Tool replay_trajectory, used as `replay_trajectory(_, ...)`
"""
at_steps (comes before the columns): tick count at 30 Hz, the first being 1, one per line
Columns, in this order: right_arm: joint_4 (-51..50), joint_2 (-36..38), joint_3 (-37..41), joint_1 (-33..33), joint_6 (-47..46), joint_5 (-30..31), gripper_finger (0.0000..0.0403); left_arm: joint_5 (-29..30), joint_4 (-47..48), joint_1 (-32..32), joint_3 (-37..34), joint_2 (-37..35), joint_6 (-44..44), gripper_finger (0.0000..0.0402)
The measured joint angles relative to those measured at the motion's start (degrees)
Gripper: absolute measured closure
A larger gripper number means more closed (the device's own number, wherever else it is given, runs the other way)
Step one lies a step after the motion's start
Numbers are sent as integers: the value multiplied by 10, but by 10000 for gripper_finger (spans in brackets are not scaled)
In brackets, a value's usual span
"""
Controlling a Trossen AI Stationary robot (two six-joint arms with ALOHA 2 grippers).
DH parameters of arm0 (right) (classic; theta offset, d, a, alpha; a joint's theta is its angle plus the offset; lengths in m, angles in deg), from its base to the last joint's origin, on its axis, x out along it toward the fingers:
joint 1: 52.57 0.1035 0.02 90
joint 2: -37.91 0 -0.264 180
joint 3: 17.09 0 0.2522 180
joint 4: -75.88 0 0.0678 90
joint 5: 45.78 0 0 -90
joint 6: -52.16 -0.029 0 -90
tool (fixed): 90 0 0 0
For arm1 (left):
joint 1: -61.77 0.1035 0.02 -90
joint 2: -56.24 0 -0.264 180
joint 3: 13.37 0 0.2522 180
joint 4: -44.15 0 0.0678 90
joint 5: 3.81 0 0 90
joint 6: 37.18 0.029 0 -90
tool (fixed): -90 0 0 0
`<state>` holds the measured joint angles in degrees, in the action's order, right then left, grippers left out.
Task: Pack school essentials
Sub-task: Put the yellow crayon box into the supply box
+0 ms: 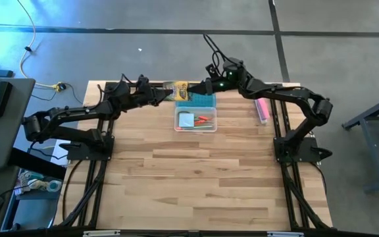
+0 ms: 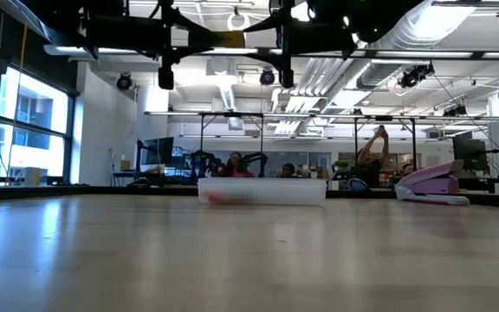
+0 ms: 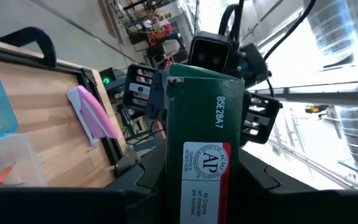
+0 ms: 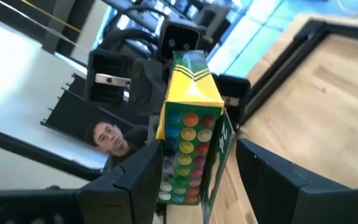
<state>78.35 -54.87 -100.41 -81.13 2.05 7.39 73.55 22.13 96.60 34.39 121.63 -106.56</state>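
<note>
The yellow-green crayon pack [image 1: 181, 90] hangs in the air over the table's far edge, between both grippers. My left gripper [image 1: 170, 94] comes from the left and my right gripper [image 1: 199, 87] from the right, the left shut on one end, the right still part open around the other. In the left wrist view I see the pack's green back [image 3: 204, 124]. The right wrist view shows its yellow top and coloured dots [image 4: 188, 137]. Just nearer stands the clear plastic box [image 1: 214, 122], holding the light-blue note pad [image 1: 186, 120] and red and orange pieces [image 1: 204, 120]. The scissors are not visible. My left gripper pinches the crayon pack's left end [image 3: 194, 186] between its two fingers, coming level from the table's left, along the pack. The pack is lifted clear of the table. My right gripper has the opposite end [image 4: 182, 186] between its two part-open fingers [image 4: 145, 177], coming level from the right.
The blue lid [image 1: 199, 101] lies against the box's far side, under the held pack. The pink oblong bar [image 1: 262, 110] lies near the right arm's base, at the table's right edge. The wide near half of the wooden table [image 1: 202, 184] is bare. People show in the room beyond.
</note>
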Motion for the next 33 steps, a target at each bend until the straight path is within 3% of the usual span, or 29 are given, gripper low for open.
replay_trajectory(6, -15, 2, 0, -20, -5, -40, 206, -5, 2, 0, 0, 1, 1, 293)
replay_trajectory(15, -14, 2, 0, -20, -9, -41, 206, -2, 1, 0, 0, 1, 10, 293)
replay_trajectory(28, -10, 2, 0, 25, 11, 75, 207, 8, 16, 0, 0, 1, 24, 293)
replay_trajectory(33, -21, 2, 0, 35, 8, 93, 239, 7, 17, 0, 0, 0, 27, 293)
